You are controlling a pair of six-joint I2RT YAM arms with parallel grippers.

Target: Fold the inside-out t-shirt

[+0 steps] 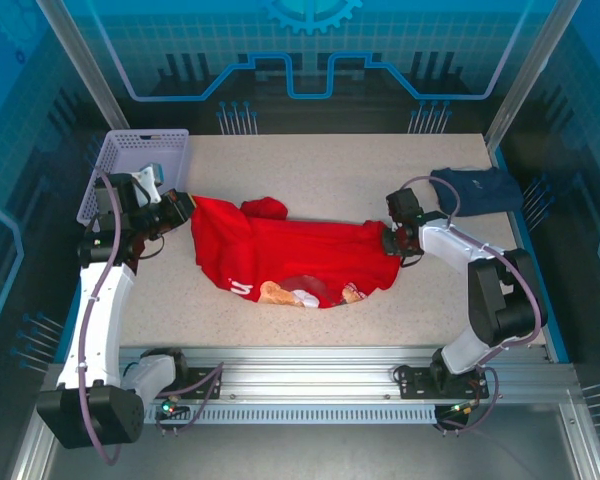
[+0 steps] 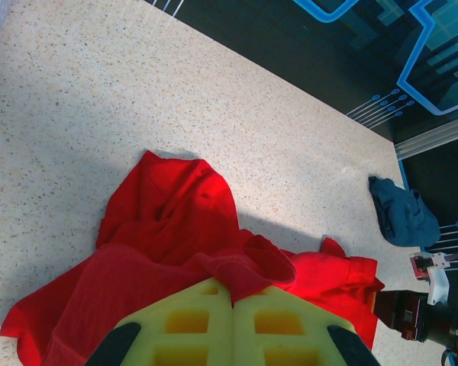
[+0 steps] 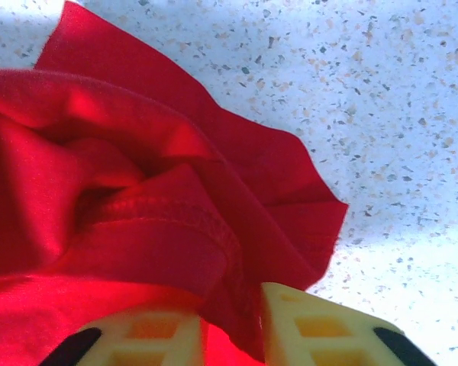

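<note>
Your left gripper has its yellow pads pressed together on a raised fold of the inside-out t-shirt, which lies crumpled on the speckled table. Past the shirt's far right end, clear of it, lies a dark navy garment.

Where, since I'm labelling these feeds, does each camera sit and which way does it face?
Top external: above and behind the bases, looking down at the table; both arms show, left gripper and right gripper at the red t-shirt.
Left wrist: on the left wrist, facing across the table; its fingers pinch the t-shirt.
Right wrist: close above bunched red cloth; its fingers grip it.
Shared: top and left wrist both show the navy garment.
</note>
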